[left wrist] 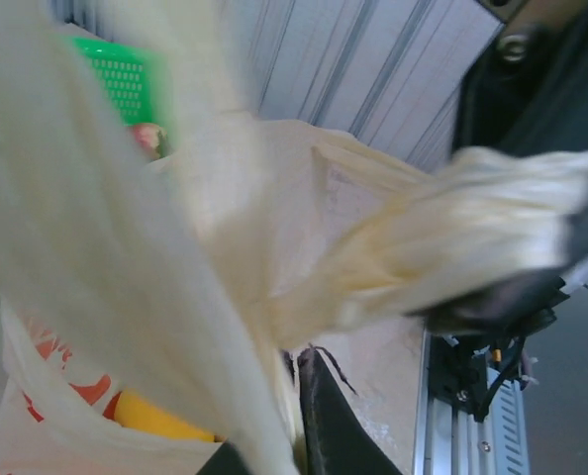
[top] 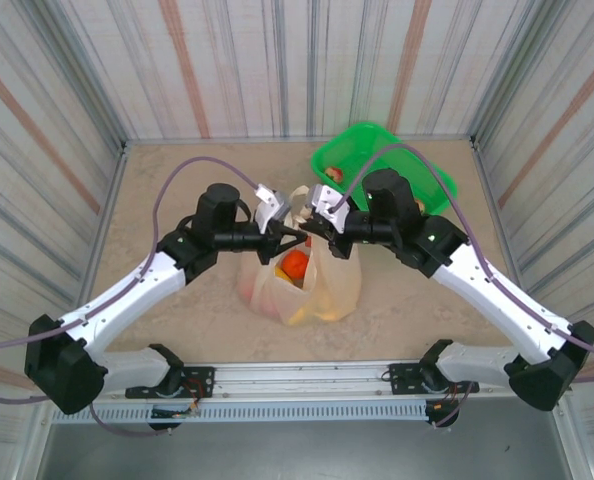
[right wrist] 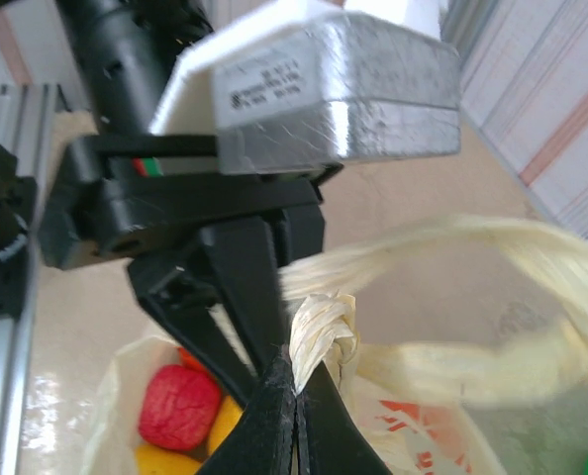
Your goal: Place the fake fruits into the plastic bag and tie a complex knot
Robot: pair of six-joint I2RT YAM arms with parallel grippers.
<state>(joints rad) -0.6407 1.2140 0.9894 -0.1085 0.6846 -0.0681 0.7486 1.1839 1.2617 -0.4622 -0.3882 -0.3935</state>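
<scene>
The bag (top: 302, 290) sat mid-table, upright, mouth facing up; my left gripper (top: 280, 236) pinched its film narrowly; my right gripper (right wrist: 296, 401) clamped the twisted handle (right wrist: 322, 322), plain on the right wrist camera, too small to tell overhead.

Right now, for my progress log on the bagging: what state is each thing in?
plastic bag: upright, loaded, handles twisted together above it.
fake fruits: inside the bag.
green basket: holds at least two fruits.
left end effector: shut on a bag handle.
right end effector: shut on the twisted handles.
</scene>
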